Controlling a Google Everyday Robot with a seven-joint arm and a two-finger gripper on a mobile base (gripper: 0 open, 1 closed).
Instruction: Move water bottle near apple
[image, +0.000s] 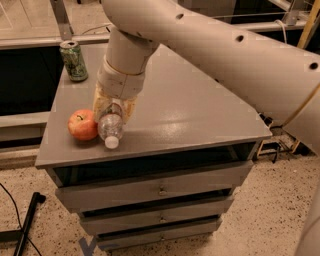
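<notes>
**Bottle held beside the apple on the grey cabinet**

A grey cabinet top (195, 107) fills the middle of the view, with a stack of drawers (160, 202) below it and a speckled floor (272, 210) around the base. A green drink can (74, 60) stands upright at the far left corner of the top, well apart from everything else.

The robot's pale arm (220, 47) reaches in from the upper right and bends down toward the front left part of the surface. There the gripper (113, 116) is clenched around the water bottle (110, 128), with yellowish fingers (100, 107) on either side of the clear body. The bottle is tipped over, its white cap (111, 142) pointing toward the front edge of the cabinet, and low to the surface.

The apple (83, 124) sits on the cabinet top just beside the bottle, on the side nearer the can. Whether the two touch cannot be told.
</notes>
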